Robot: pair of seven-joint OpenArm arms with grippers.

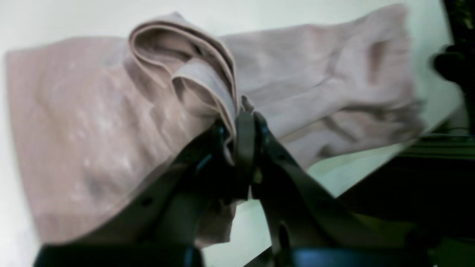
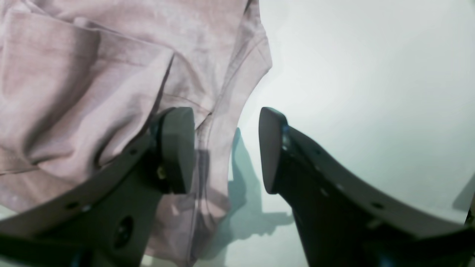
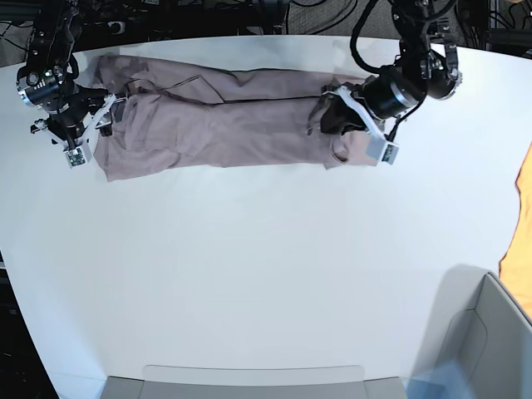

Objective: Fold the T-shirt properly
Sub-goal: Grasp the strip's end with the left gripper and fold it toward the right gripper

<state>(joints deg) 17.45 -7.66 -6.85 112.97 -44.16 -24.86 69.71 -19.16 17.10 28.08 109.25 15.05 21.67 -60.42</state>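
Note:
The dusty mauve T-shirt (image 3: 216, 116) lies folded into a long band across the far side of the white table (image 3: 249, 266). My left gripper (image 3: 327, 119) is at the band's right end. In the left wrist view the left gripper (image 1: 241, 124) is shut on a bunched, layered edge of the T-shirt (image 1: 92, 122), lifting it slightly. My right gripper (image 3: 112, 112) is at the band's left end. In the right wrist view the right gripper (image 2: 226, 150) is open, one finger (image 2: 178, 148) over the T-shirt (image 2: 92, 85) and the other over bare table. It holds nothing.
A bright orange cloth (image 3: 522, 216) hangs in at the right edge. A grey bin (image 3: 490, 332) stands at the front right and a grey tray edge (image 3: 249, 381) at the front. Cables and dark equipment lie behind the table's far edge.

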